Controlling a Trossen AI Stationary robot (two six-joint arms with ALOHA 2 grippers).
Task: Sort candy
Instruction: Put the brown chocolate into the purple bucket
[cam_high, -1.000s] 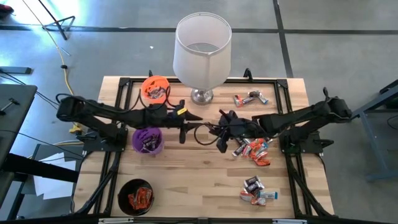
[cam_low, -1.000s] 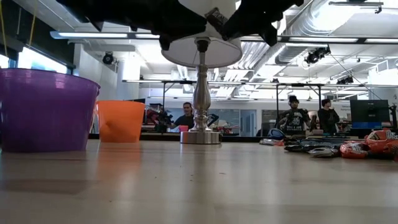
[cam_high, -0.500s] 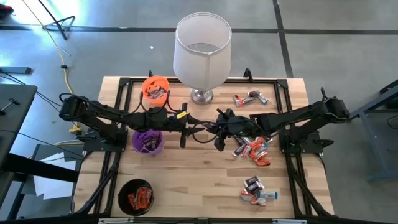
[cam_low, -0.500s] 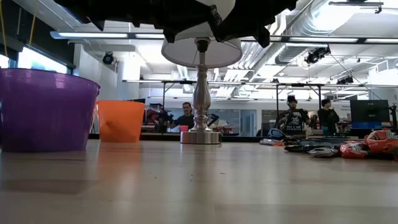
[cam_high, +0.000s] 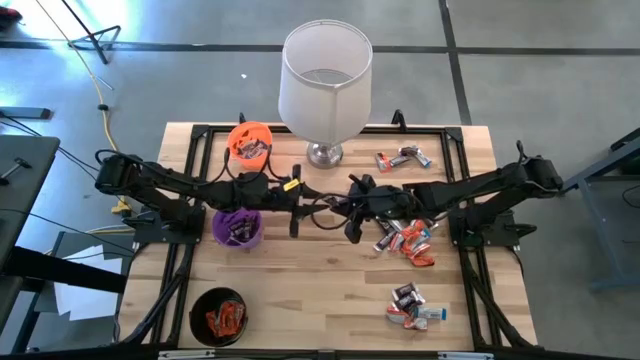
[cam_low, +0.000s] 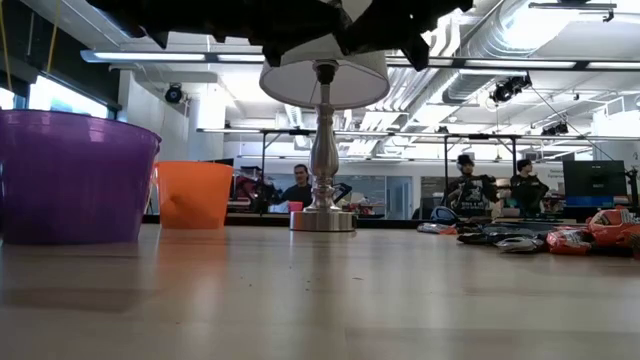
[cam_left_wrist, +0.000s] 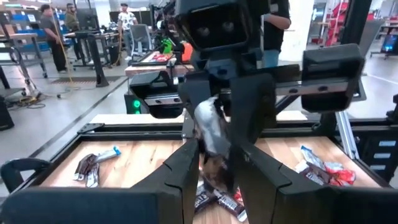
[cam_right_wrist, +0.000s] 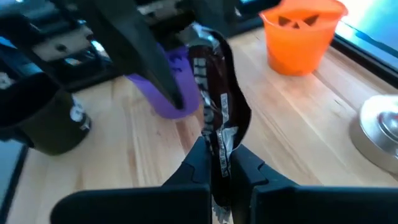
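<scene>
Brown-and-silver wrapped candy bar (cam_right_wrist: 219, 134) is held above the middle of the wooden counter (cam_high: 320, 290), between the two arms. Right gripper (cam_right_wrist: 217, 163) has its jaws closed on the lower end of this bar, which stands roughly upright. Left gripper (cam_left_wrist: 214, 163) meets it from the opposite side with its jaws around the same bar; whether they press on it cannot be told.

Loose candy (cam_high: 405, 240) lies in a cluster just beside the right gripper. A second group (cam_high: 412, 305) sits near the counter's front right, and a third (cam_high: 402, 158) near the lamp base (cam_high: 324, 154).

Purple cup (cam_high: 238, 226) stands below the left arm with wrapped pieces inside. Orange cup (cam_high: 250, 142) stands toward the back left, also holding pieces. Black cup (cam_high: 218, 316) sits at the front left with orange-red pieces inside.

People (cam_low: 525, 187) stand in the room beyond the counter.
</scene>
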